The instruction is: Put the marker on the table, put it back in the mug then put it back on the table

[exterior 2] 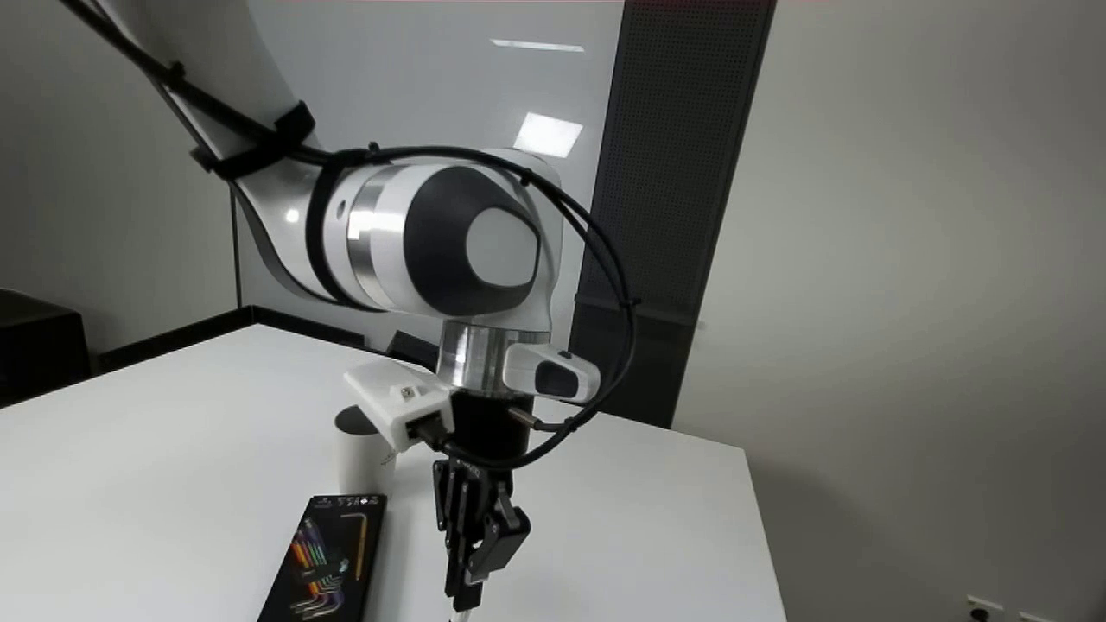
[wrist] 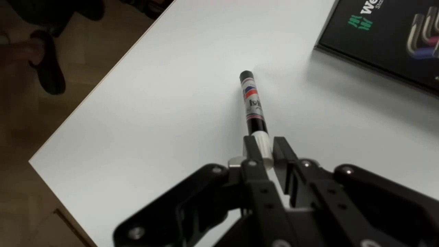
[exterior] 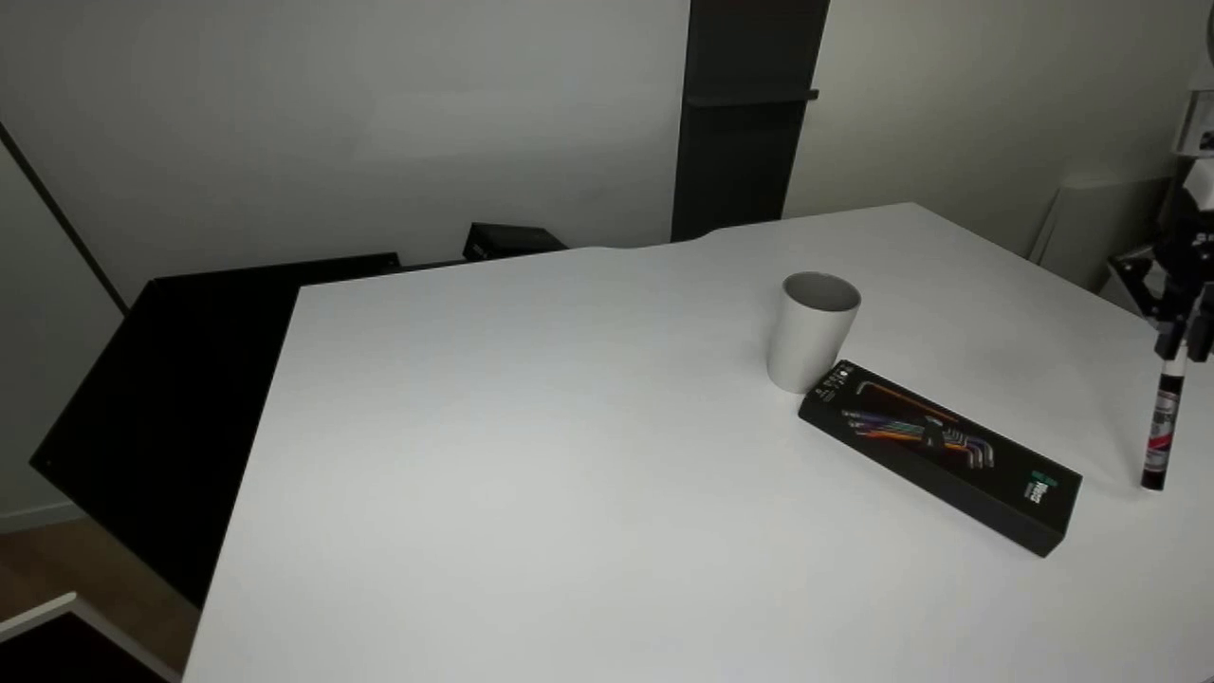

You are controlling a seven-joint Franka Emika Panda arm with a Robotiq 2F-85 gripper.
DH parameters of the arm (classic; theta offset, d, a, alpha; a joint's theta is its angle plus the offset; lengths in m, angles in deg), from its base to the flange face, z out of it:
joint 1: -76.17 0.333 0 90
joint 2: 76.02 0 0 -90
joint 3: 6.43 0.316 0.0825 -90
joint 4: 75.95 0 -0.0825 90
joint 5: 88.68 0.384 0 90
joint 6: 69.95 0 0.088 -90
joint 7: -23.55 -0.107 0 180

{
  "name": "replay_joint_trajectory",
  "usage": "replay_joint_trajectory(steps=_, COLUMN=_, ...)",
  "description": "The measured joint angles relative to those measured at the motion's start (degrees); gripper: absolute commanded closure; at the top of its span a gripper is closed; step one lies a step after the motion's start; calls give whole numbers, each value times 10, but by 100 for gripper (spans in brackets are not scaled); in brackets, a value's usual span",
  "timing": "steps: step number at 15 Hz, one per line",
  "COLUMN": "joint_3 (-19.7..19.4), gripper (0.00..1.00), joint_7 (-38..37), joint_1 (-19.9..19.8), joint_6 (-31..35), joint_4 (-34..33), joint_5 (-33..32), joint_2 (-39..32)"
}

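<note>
The marker (exterior: 1163, 422) has a white cap, dark ends and a silver label with red. My gripper (exterior: 1184, 346) is shut on the white cap, and the marker hangs slightly tilted with its dark end down. In the wrist view the marker (wrist: 253, 103) points away between the fingertips (wrist: 264, 147). I cannot tell whether its lower end touches the white table (exterior: 522, 474). In an exterior view only a bit of the cap shows below the gripper (exterior 2: 464, 596). The white-grey mug (exterior: 808, 341) stands upright, apart from the gripper; the mug (exterior 2: 363, 462) is partly hidden by the wrist there.
A black box with a picture of hex keys (exterior: 939, 455) lies between mug and marker, its far end close to the mug. The box also shows in the wrist view (wrist: 387, 37). A table corner (wrist: 31, 161) is near the gripper; a person's foot (wrist: 48, 65) is beyond the edge.
</note>
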Motion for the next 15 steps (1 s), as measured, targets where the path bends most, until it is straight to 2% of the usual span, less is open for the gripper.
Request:
replay_joint_trajectory(steps=2, joint_3=-6, gripper=93, joint_7=0, joint_1=-4, joint_6=1, joint_4=1, joint_5=13, joint_2=-14)
replay_joint_trajectory(steps=3, joint_3=-9, gripper=49, joint_7=0, joint_1=-5, joint_6=1, joint_4=2, joint_5=16, joint_2=-18)
replay_joint_trajectory(steps=4, joint_3=-12, gripper=48, joint_7=0, joint_1=-5, joint_6=1, joint_4=2, joint_5=17, joint_2=-22)
replay_joint_trajectory(steps=8, joint_3=-16, gripper=25, joint_7=0, joint_1=-1, joint_6=12, joint_4=2, joint_5=11, joint_2=-24)
replay_joint_trajectory(steps=12, joint_3=-16, gripper=2, joint_7=0, joint_1=23, joint_6=62, joint_4=8, joint_5=-4, joint_2=-10)
replay_joint_trajectory(steps=15, joint_3=-16, gripper=0, joint_7=-8, joint_1=49, joint_6=134, joint_4=41, joint_5=-36, joint_2=17)
